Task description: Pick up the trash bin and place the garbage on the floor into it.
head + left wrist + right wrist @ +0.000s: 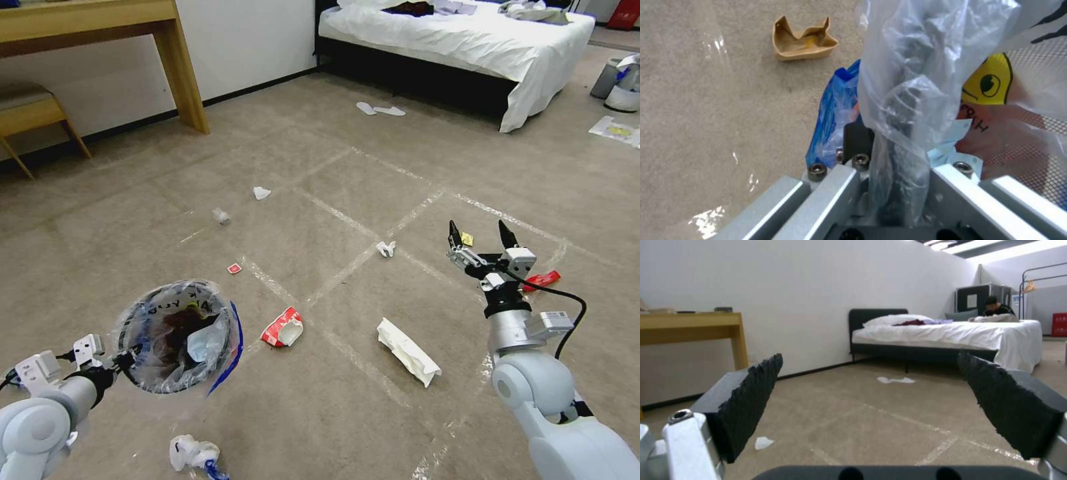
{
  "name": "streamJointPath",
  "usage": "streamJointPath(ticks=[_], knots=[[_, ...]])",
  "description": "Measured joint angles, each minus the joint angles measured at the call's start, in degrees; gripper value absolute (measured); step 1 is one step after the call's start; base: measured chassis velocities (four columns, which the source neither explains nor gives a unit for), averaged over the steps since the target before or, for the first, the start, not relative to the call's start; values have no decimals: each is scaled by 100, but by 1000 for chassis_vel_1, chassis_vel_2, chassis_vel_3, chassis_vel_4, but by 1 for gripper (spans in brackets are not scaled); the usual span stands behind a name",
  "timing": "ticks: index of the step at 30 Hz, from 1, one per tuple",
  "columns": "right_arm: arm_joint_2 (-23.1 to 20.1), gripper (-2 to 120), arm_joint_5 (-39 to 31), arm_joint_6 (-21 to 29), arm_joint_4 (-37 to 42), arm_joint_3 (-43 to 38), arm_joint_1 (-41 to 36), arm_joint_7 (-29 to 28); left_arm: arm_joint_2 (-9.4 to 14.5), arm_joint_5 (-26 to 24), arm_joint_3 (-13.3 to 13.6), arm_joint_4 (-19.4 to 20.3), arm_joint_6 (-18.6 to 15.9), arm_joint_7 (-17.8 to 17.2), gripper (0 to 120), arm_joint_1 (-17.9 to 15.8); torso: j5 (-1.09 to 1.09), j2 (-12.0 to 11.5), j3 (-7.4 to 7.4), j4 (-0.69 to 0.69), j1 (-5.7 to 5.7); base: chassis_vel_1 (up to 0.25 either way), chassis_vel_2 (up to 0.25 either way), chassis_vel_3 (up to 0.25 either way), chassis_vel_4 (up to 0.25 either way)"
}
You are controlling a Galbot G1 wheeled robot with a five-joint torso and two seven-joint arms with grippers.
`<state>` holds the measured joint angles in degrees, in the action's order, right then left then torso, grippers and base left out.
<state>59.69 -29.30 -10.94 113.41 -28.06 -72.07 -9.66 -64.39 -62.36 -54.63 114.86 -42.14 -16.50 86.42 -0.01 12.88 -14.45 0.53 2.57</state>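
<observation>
The trash bin (177, 337), round with a clear lettered liner and a blue edge, hangs low at my left. My left gripper (123, 360) is shut on its rim, and the left wrist view shows the gripper (898, 173) clamping the rim and liner (916, 66). My right gripper (480, 240) is held open above the floor (320, 167), with both pads (749, 400) apart and nothing between them. Garbage lies scattered: a torn red-white cup (282, 328), a white paper bag (408, 351), a tissue (385, 249), red wrappers (235, 269) (543, 280), and brown cardboard (802, 40).
More tissues (261, 193) (221, 215) lie farther out, and a white-blue wad (193, 455) lies close in. A wooden desk (180, 73) and stool (27, 110) stand at the back left, a bed (467, 40) at the back right, and a grey bin (610, 77) at the far right.
</observation>
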Motion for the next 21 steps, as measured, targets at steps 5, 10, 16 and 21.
streamJointPath(ticks=[5, 10, 16, 21], knots=[[2, 100, 6, 1, -47, 19, 19, 0, -17, 12, 14, -6, 0, 1, 0, -5, 0, 0, 0, 0, 0, 0, 0, 0, 0], [-26, 100, 71, 60, -118, 42, 67, -73, -23, 31, 22, -7, 1, 8, 0, 2, 0, 0, 0, 1, 0, -63, 64, 52, -56], [-362, 100, 40, 906, -247, 263, 157, -813, -23, 60, 24, 6, 4, 14, 0, 35, 0, 0, 0, -1, 0, -26, 22, 19, -23], [-835, 100, -759, 2829, 69, 549, -115, -1981, -34, 98, 35, 14, 8, 26, 0, 57, 0, 0, 1, 1, -1, 0, 0, 0, 0]])
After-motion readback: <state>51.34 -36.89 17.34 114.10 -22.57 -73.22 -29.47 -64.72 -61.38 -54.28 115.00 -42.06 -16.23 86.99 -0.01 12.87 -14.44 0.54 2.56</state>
